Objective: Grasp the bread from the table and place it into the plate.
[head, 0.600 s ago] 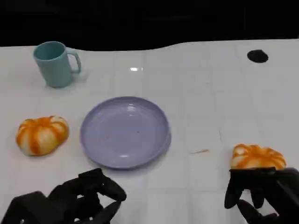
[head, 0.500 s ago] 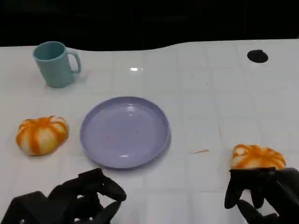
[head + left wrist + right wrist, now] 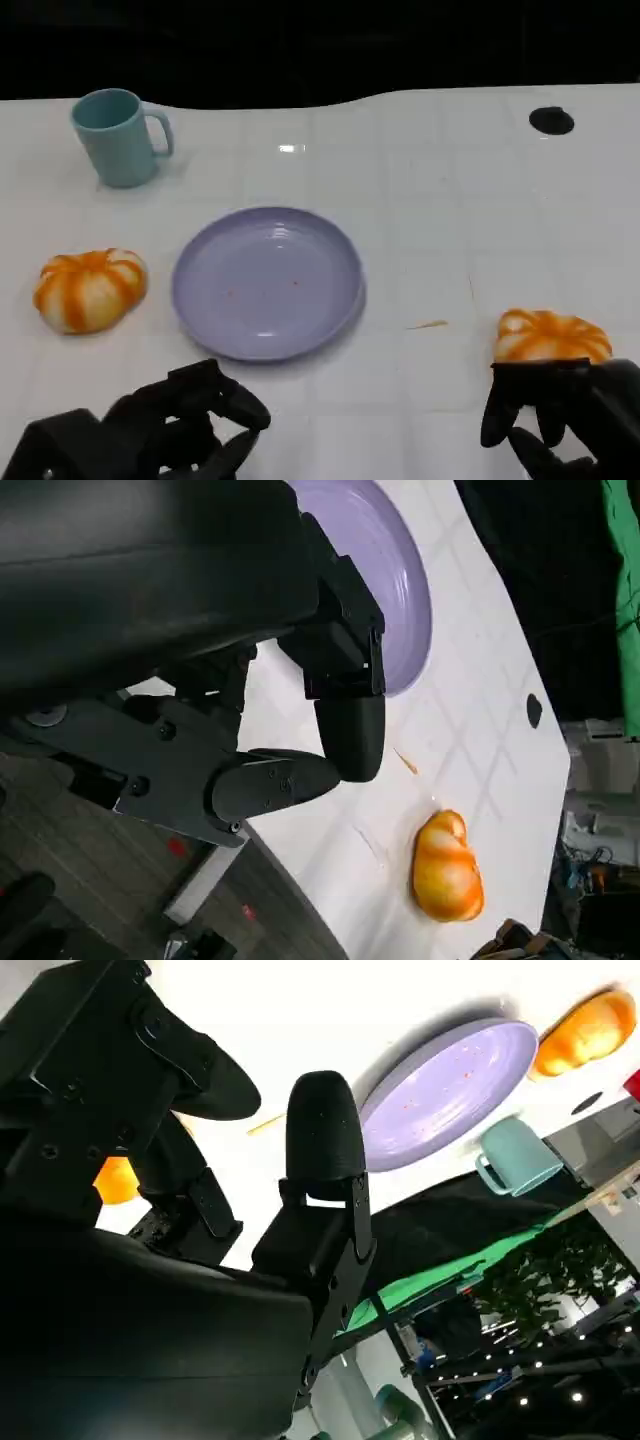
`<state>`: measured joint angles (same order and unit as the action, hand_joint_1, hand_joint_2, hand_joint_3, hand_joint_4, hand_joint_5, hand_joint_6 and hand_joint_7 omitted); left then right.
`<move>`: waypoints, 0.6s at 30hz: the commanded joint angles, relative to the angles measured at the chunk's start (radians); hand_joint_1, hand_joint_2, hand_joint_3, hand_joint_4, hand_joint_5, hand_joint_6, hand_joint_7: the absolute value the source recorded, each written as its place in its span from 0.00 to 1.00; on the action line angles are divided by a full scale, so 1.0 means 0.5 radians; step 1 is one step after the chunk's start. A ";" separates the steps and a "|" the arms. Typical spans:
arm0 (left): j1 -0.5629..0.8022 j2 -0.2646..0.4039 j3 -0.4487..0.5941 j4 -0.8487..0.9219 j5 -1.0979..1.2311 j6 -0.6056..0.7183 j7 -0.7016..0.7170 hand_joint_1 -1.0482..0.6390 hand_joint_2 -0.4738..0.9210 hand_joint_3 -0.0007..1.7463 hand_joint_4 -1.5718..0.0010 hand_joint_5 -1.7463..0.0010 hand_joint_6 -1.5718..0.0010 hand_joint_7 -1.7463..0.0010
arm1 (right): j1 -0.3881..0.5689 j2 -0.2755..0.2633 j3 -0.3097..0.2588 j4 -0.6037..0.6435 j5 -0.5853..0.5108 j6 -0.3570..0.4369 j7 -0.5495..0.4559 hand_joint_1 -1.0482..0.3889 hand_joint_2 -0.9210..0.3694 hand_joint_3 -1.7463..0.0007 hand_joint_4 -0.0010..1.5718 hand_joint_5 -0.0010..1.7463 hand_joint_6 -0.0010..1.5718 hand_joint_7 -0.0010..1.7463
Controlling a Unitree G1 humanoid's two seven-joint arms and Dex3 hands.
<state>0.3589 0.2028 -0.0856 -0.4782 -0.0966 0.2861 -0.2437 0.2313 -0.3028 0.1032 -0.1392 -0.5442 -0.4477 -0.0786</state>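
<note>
- Comparing with the earlier head views, nothing has visibly moved; no grasp has begun.
- White table point(image 3: 450, 220) carries the lavender plate point(image 3: 268, 282), bare of bread.
- Two loaves lie apart from it: bread at left point(image 3: 89, 289), bread at right point(image 3: 552, 336).
- Right hand point(image 3: 560, 410) hovers just short of the right loaf, fingers closed, holding nothing.
- Left hand point(image 3: 165, 430) also holds nothing, fingers closed.

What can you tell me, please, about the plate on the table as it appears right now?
The plate is round, shallow and pale lavender, with a smooth, slightly glossy look, perhaps plastic. It lies flat on the white table with nothing on it but a few tiny specks. No hand touches it.
</note>
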 commanded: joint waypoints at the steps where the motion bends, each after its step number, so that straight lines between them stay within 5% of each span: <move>1: -0.011 0.023 0.017 0.012 0.004 -0.001 -0.009 0.46 0.93 0.35 0.57 0.00 0.60 0.26 | 0.000 -0.011 -0.021 -0.018 0.020 0.025 -0.001 0.73 0.62 0.16 0.62 0.98 0.60 0.71; 8: -0.022 0.022 0.019 0.023 -0.001 0.004 -0.010 0.46 0.93 0.35 0.57 0.00 0.61 0.26 | -0.013 -0.015 -0.027 -0.014 0.028 0.025 -0.002 0.72 0.62 0.17 0.62 0.96 0.59 0.69; 18: -0.020 0.020 0.007 0.021 0.003 0.003 -0.004 0.46 0.93 0.36 0.57 0.00 0.61 0.26 | 0.010 -0.066 -0.072 -0.248 -0.168 0.188 0.036 0.63 0.54 0.40 0.56 0.69 0.62 0.35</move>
<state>0.3505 0.2030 -0.0853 -0.4653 -0.1010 0.2861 -0.2437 0.2313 -0.3096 0.0860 -0.2157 -0.5952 -0.3842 -0.0744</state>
